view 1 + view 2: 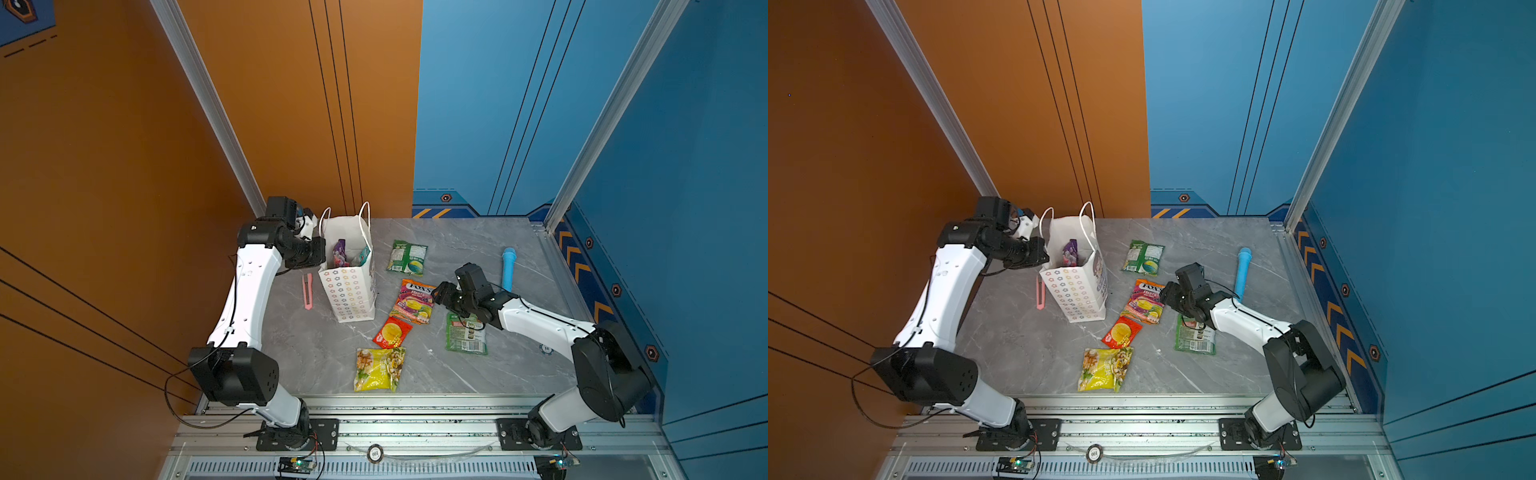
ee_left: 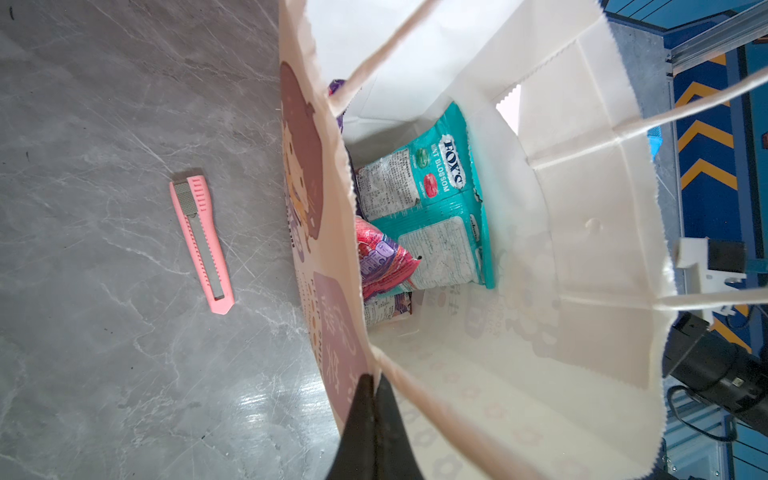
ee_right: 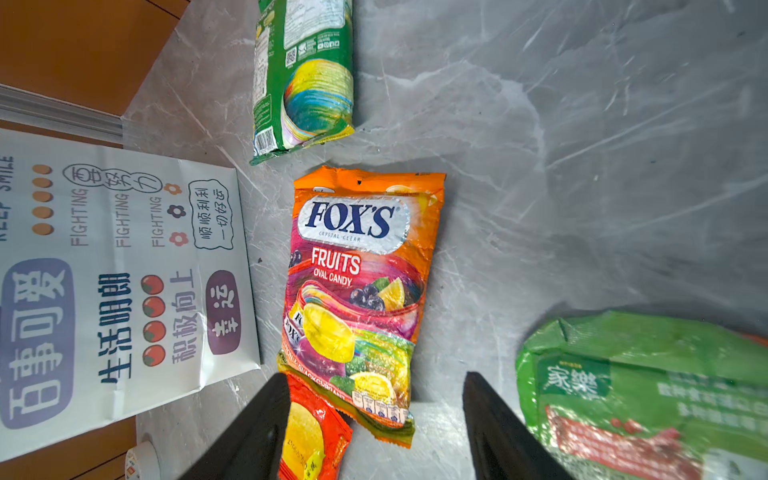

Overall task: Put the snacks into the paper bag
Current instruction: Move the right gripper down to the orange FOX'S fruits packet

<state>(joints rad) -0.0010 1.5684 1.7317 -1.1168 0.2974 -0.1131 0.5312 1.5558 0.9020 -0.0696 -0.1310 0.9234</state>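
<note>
The white paper bag stands upright at the table's back left. My left gripper is shut on its rim. Inside the bag lie a teal FOX'S packet and a purple packet. My right gripper is open just above the near end of the orange FOX'S packet, holding nothing. A small red packet, a yellow packet and two green packets lie flat on the table.
A pink utility knife lies left of the bag. A light blue microphone-shaped cylinder lies behind the right arm. Orange and blue walls close the table's back and sides.
</note>
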